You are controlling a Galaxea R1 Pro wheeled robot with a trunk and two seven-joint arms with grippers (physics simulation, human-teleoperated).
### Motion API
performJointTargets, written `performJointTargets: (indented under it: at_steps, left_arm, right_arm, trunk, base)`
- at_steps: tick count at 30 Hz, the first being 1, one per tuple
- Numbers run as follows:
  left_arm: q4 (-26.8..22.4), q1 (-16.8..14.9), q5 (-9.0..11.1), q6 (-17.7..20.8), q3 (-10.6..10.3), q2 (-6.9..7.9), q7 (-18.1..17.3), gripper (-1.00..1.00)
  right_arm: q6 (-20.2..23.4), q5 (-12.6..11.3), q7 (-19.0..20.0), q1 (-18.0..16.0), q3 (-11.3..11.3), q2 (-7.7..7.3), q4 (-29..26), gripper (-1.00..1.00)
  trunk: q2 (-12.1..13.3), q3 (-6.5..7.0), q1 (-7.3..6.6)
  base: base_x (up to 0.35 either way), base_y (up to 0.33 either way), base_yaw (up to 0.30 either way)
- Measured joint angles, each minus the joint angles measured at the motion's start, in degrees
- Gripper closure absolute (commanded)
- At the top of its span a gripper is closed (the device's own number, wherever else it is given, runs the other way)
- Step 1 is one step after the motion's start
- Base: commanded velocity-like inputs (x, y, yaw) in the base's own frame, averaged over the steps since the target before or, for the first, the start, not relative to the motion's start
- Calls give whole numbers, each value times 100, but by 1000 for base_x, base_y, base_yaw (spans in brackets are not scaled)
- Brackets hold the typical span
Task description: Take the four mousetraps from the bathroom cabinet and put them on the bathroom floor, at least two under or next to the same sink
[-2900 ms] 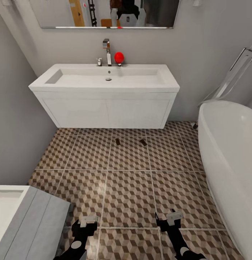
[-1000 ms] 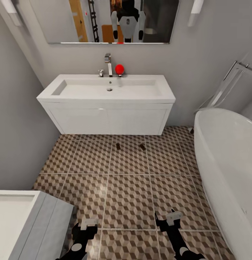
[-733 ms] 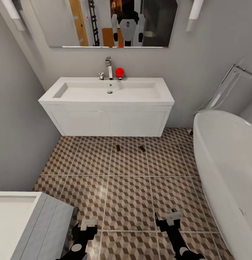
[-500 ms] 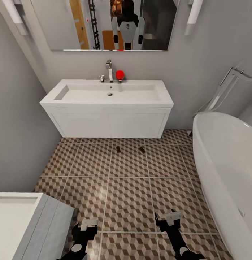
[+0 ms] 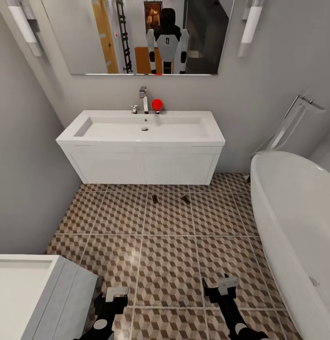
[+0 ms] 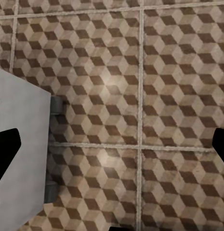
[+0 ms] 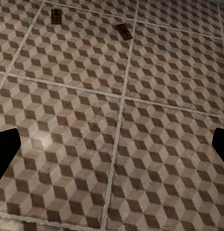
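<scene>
Beneath the wide white rectangular sink (image 5: 145, 128), two small brown wooden mousetraps (image 5: 155, 199) (image 5: 186, 199) lay on the cube-patterned tile floor (image 5: 169, 264); we judged two remained. Both our tools (image 5: 116, 293) (image 5: 221, 286) were open, empty.

Even, bright, shadowless-looking rendered light fills the room. Two white tubular wall lamps (image 5: 24, 28) (image 5: 248, 28) flank the wide frameless mirror (image 5: 136, 35), which reflects crisply. A soft pale sheen sits on the brown, beige and white cube-patterned floor tiles (image 5: 169, 264), seen again as hazy glare patches in both wrist views. Faint shade lies beneath the white wall-hung vanity unit (image 5: 143, 165). Wide-angle stretch bends the oval white bathtub (image 5: 297, 222) at the frame's edge; wrist textures look slightly soft.
</scene>
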Motion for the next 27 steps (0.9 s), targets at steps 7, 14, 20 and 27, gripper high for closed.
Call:
performJointTargets:
  at_steps: [7, 14, 20, 27]
  left_arm:
    - [0, 0, 0, 0, 0, 0, 0, -100]
    - [0, 0, 0, 0, 0, 0, 0, -100]
    - [18, 0, 0, -2, 0, -4, 0, -100]
    - [54, 0, 0, 0, 0, -7, 0, -100]
  right_arm:
    - [0, 0, 0, 0, 1, 0, 0, -100]
    - [0, 0, 1, 0, 1, 0, 0, -100]
    - [-1, 0, 1, 0, 1, 0, 0, -100]
    - [0, 0, 1, 0, 1, 0, 0, -100]
  trunk:
    - [281, 190, -154]
    - [562, 380, -308]
    - [803, 543, -440]
    - [1084, 733, -594]
  base:
    - [0, 0, 0]
    - [0, 0, 0]
    - [0, 0, 0]
    - [0, 0, 0]
